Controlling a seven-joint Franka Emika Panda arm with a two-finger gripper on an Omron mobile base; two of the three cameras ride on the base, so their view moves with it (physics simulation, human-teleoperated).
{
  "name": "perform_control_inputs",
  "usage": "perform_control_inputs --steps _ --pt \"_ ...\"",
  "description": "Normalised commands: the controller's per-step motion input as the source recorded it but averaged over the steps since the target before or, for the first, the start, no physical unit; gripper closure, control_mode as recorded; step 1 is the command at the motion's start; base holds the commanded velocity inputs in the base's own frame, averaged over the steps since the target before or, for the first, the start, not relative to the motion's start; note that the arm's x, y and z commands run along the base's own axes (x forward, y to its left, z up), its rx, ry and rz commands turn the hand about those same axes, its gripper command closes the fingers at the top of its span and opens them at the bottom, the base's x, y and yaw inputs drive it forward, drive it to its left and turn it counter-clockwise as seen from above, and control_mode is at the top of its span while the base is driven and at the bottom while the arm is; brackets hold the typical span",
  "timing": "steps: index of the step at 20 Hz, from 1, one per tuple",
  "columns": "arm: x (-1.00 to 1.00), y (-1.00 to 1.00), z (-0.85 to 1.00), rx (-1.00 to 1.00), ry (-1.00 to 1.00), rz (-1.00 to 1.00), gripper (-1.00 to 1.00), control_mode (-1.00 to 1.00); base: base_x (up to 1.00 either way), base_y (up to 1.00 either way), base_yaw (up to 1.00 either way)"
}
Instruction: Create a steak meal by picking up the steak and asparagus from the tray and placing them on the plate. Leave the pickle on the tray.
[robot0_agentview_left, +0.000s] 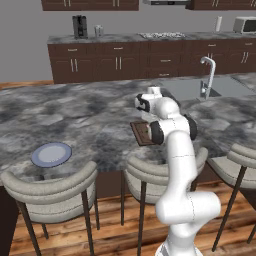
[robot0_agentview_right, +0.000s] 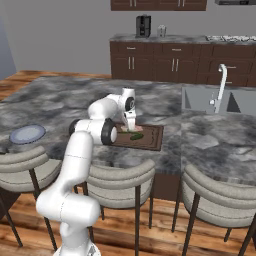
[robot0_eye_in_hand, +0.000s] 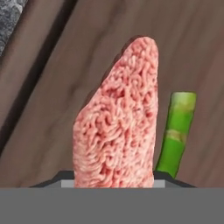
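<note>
Two foods fill your hand view: steak (robot0_eye_in_hand: 118, 122) beside asparagus (robot0_eye_in_hand: 177, 131) on the tray (robot0_eye_in_hand: 52, 87). Whether your gripper (robot0_agentview_right: 131, 126) grasps the steak, I cannot tell.

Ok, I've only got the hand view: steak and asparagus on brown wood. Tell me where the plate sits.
Observer: The plate is near the front edge of the marble counter, well left of the tray.
Operator: Now confirm the pickle.
Observer: The pickle lies on the tray, close beside the end effector.
Operator: Give me what's on the tray's other side.
Observer: A sink with a faucet, set into the counter to the right.
</note>
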Motion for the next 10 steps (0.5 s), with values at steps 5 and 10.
perform_control_inputs --steps 5,10 --pt "-0.5 0.02 0.16 0.0 -0.32 0.0 1.0 -1.0 0.0 0.0 0.0" --pt "-0.73 0.36 0.49 0.0 -0.27 0.01 1.0 -1.0 0.0 0.0 0.0"
